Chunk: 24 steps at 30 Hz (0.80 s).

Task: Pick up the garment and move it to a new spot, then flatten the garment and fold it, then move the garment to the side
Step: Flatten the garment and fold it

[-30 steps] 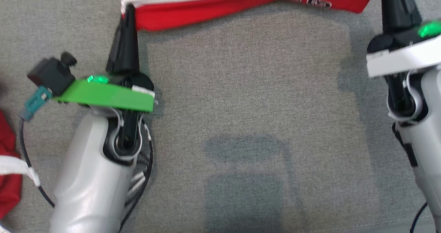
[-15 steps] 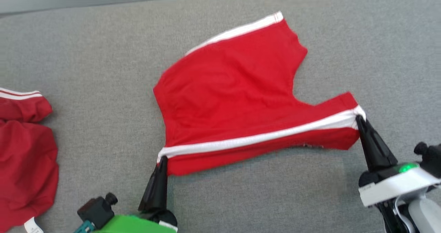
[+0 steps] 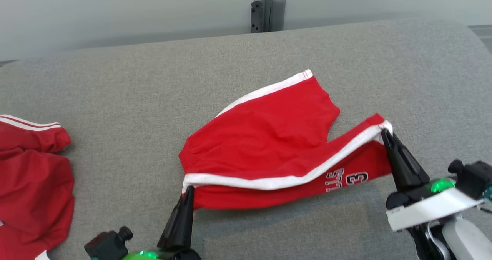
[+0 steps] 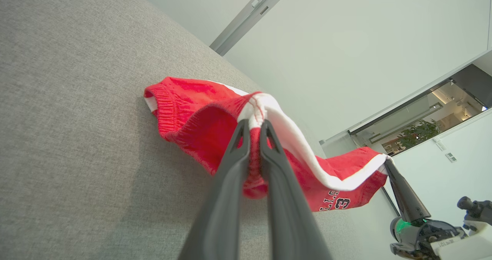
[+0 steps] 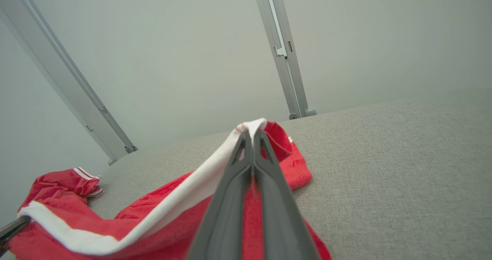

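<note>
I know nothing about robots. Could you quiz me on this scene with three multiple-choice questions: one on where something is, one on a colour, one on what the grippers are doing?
1. Where on the grey fabric surface does the second, crumpled red garment lie?
A. to the robot's left
B. to the robot's right
C. on top of the held shorts

2. What colour is the side stripe on the red fabric shorts?
A. black
B. white
C. yellow

3. What are the left gripper and right gripper doing?
A. both are open above the shorts
B. one is shut and the other open
C. each is shut on one end of the striped edge

Answers:
1 A: it lies at the head view's left edge.
2 B: a white band runs along the raised edge.
3 C: each wrist view shows its fingers pinching cloth.
</note>
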### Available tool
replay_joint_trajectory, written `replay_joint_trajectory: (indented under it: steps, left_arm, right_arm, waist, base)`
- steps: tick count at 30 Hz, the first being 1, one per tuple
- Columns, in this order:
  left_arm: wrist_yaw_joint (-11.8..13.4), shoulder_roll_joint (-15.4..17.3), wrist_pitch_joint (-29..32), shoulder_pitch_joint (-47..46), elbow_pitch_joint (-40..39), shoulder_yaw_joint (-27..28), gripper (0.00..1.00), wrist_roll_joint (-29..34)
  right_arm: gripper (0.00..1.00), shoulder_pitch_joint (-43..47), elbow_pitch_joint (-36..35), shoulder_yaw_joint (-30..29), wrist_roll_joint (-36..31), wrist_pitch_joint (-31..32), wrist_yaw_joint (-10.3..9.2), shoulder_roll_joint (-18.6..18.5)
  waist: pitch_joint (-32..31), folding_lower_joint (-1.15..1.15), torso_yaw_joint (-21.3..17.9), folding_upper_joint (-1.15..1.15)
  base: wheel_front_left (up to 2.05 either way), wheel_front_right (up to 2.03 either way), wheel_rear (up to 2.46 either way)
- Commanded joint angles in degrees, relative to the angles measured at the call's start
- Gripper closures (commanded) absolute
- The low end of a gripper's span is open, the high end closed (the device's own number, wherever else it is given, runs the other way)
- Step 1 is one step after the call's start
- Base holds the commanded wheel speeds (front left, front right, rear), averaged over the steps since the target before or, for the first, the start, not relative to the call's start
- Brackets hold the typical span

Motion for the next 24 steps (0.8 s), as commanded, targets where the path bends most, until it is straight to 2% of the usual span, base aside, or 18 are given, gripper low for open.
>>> replay_joint_trajectory:
  steps: [1, 9, 12, 17, 24]
  left_arm:
    - [0.4, 0.2, 0.6, -2.8, -0.3, 0.1, 1.00, 1.1]
    - [3.8, -1.4, 0.7, -12.5, 3.6, 2.9, 1.00, 1.4]
    - [4.2, -2.0, 1.0, -16.0, 6.0, 2.9, 1.00, 1.2]
    - [3.3, -3.0, 2.0, -20.8, 10.3, 1.6, 1.00, 0.5]
    - [2.3, -3.7, 2.9, -25.3, 15.2, -1.3, 1.00, 1.0]
  right_arm:
    - [1.00, -3.1, 1.0, 0.5, 0.0, -0.2, -0.06, -0.3]
    - [1.00, -20.1, 12.1, 2.9, 0.6, -0.2, -0.03, -3.1]
    - [1.00, -25.7, 17.1, 4.5, 0.9, -0.2, -0.04, -3.7]
    - [1.00, -33.4, 24.8, 8.2, 1.8, 0.0, -0.03, -3.4]
    - [1.00, -39.5, 34.6, 11.6, 1.3, 0.2, -0.03, -2.6]
  waist:
    - [3.8, 0.01, 1.2, 0.00]
    - [9.9, 0.01, 4.6, 0.00]
    - [11.5, 0.01, 5.6, 0.00]
    - [13.2, 0.01, 7.1, 0.00]
    - [14.1, 0.01, 8.6, 0.00]
  base:
    - [0.00, 0.00, 0.00]
    - [0.00, 0.00, 0.00]
    - [0.00, 0.00, 0.00]
    - [0.00, 0.00, 0.00]
    - [0.00, 0.00, 0.00]
